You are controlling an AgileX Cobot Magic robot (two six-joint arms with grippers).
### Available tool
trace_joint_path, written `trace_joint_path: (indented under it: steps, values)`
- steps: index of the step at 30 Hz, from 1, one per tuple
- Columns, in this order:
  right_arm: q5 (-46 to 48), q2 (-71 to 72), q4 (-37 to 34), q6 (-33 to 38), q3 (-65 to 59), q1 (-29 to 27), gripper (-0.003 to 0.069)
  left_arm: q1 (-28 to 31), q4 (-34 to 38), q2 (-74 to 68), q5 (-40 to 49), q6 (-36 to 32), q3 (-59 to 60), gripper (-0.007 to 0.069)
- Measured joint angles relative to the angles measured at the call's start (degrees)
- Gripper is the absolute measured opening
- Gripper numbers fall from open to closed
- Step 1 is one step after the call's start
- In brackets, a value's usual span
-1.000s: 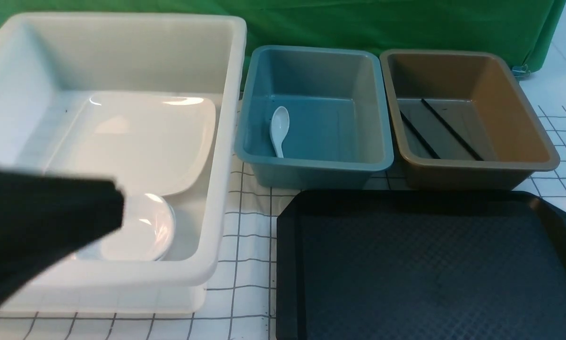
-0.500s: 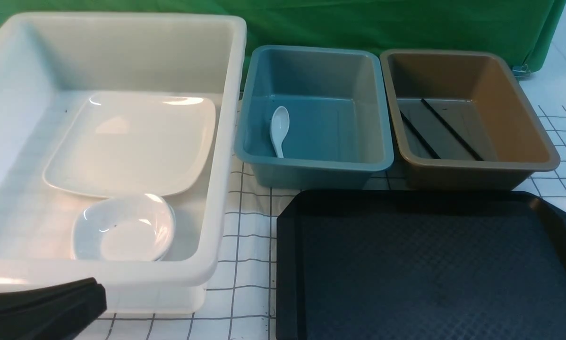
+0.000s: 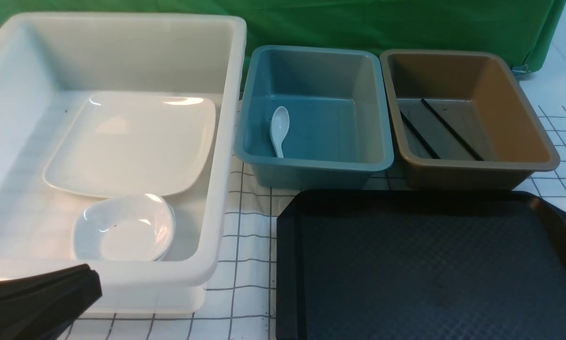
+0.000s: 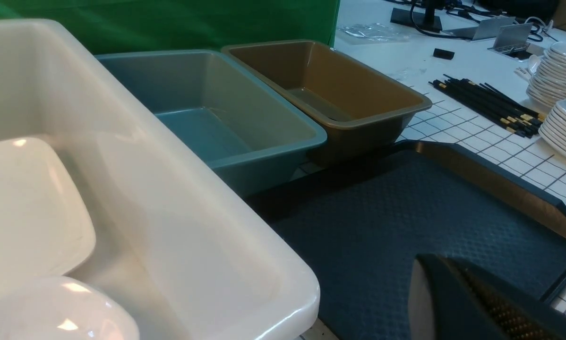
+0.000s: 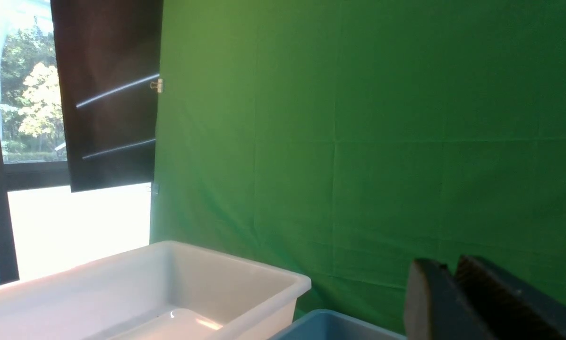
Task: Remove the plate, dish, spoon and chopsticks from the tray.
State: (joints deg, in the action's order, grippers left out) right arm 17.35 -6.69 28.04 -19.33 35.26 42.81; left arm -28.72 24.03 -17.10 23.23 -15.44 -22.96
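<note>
The black tray (image 3: 429, 264) lies bare at the front right. The white plate (image 3: 127, 141) and the small dish (image 3: 124, 229) rest inside the white bin (image 3: 217, 141). In the blue bin (image 3: 311, 166) lies the white spoon (image 3: 279, 128). The black chopsticks (image 3: 448, 126) lie in the brown bin (image 3: 524, 118). My left gripper (image 3: 87, 285) is shut and empty, low at the white bin's near left corner. Its wrist view shows the tray beyond the left gripper (image 4: 436, 260). My right gripper (image 5: 448, 264) is raised, jaws slightly open, holding nothing.
The blue and brown bins stand behind the tray, the white bin to its left, on a gridded white cloth, with a green curtain behind them. Right of the tray, stacks of white dishes (image 4: 561, 94) and a bundle of black sticks (image 4: 491, 101) sit on the table.
My left arm has pulled back from over the white bin to the front left corner, uncovering the dish. Nothing else in the front view has moved.
</note>
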Motion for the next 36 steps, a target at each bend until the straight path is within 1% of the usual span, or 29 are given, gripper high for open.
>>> trace_joint_path:
  steps: [8,11,14,16,17,19,27,31,36]
  values:
    - [0.1,0.0,0.0,0.0,0.0,0.0,0.0115,0.0,-0.1,0.0,0.0,0.1,0.0,-0.0001]
    - [0.1,0.0,0.0,0.0,0.0,0.0,0.0123,0.0,-1.3,0.1,-0.4,0.1,0.0,-0.0001]
    - [0.1,0.0,0.0,0.0,0.0,0.0,0.0130,0.1,-9.0,1.0,-3.1,2.7,1.2,-0.0001]
    - [0.1,0.0,0.0,0.0,0.0,0.0,0.0134,1.6,-13.4,2.3,-4.2,5.3,3.0,-0.0001]
    - [0.1,0.0,0.0,0.0,0.0,0.0,0.0134,1.8,-13.8,2.4,-4.2,5.5,3.2,-0.0001]
    - [0.2,0.0,0.0,0.0,0.0,0.0,0.0140,5.7,-15.6,4.7,-5.0,6.5,6.0,-0.0001]
    - [0.3,0.0,0.0,0.0,0.0,0.0,0.0157,21.5,-18.1,13.4,-9.9,6.9,17.8,-0.0001]
    - [0.3,0.0,0.0,0.0,0.0,0.0,0.0165,25.2,-19.0,16.6,-10.6,7.1,21.2,-0.0001]
    - [0.4,0.0,0.0,0.0,0.0,0.0,0.0176,25.7,-19.2,17.1,-10.6,7.1,23.3,-0.0001]
